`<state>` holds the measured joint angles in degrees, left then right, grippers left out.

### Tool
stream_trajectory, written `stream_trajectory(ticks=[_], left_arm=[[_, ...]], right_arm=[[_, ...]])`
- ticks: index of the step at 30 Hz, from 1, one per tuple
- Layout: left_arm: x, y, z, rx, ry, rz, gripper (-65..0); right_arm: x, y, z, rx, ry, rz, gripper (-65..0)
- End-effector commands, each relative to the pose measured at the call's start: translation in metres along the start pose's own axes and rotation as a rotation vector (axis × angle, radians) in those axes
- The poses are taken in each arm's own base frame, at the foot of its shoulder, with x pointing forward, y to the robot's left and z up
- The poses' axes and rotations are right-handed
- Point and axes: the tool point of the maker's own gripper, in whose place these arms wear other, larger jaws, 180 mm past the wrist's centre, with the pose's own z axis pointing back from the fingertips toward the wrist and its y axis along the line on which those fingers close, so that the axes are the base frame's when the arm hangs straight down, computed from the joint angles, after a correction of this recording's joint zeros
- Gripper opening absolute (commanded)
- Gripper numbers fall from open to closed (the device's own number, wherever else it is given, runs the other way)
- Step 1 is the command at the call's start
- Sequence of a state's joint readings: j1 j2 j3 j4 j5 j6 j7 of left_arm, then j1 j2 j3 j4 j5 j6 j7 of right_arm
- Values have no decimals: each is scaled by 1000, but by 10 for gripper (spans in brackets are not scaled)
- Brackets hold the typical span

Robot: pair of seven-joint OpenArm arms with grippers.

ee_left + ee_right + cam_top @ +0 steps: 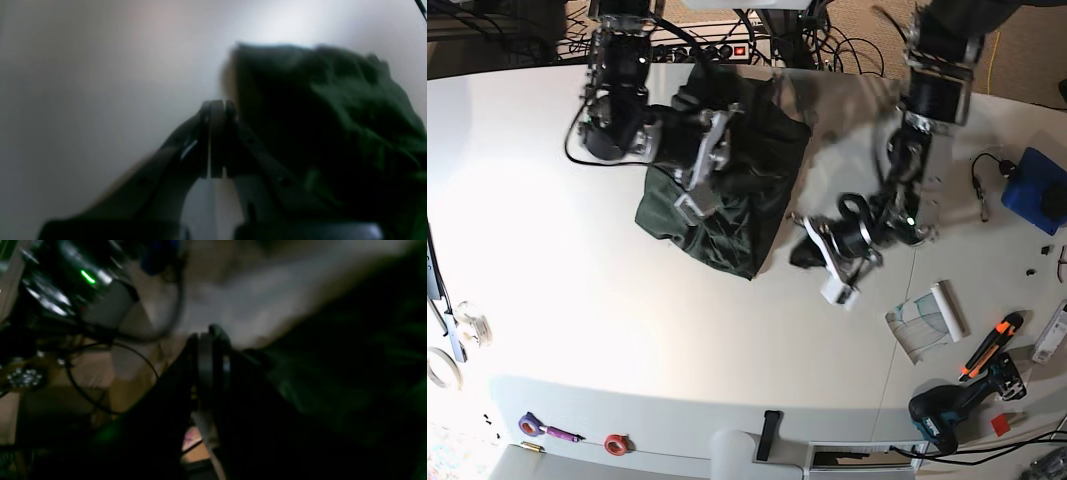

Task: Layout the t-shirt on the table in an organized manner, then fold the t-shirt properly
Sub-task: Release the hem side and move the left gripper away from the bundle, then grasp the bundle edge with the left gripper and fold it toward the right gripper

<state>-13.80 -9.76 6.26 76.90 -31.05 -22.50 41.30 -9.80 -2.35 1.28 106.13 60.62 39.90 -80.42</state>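
Seen from above: a pale, smooth counter [577, 300] with two robot arms reaching in from its far edge. On the left of the picture, the robot's right hand [210, 334] is buried in a dark green t-shirt [737, 220]. Its wrist camera shows the fingers pressed together with a scrap of green cloth at their tips, so it seems to be gripping the shirt.

The t-shirt is a soft, crumpled heap in the middle of the counter, matt and deeply creased, and not spread out. Its long axis runs from the far edge toward the near one, narrowing to a corner at the near end.

To the right of that corner, across a strip of bare counter, is the left hand [217, 105]. Its fingers are closed, apparently on nothing, and point toward the cloth. It is the hand nearer the loose corner and would have to open before taking it.

Further right lie a blue box [1037, 190] and a cordless drill [952, 405].
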Motion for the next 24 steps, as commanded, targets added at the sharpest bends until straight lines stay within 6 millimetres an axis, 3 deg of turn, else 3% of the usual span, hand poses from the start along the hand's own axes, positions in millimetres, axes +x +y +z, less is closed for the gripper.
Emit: stream_trajectory(ticks=[1,13,21,24], left_arm=[[32,6,6,9,-81,-28,-650],[32,5,6,4,-85,-23,-650],[32,5,6,4,-84,-23,-650],[32,5,6,4,-84,-23,-650]], right_arm=[[7,5,1,15,-23,18,-650],[4,15,-19,27,54,100,-650],[-15,30,-45,33,202,224,-650],[-19,32,-48,31,226,244,-499]])
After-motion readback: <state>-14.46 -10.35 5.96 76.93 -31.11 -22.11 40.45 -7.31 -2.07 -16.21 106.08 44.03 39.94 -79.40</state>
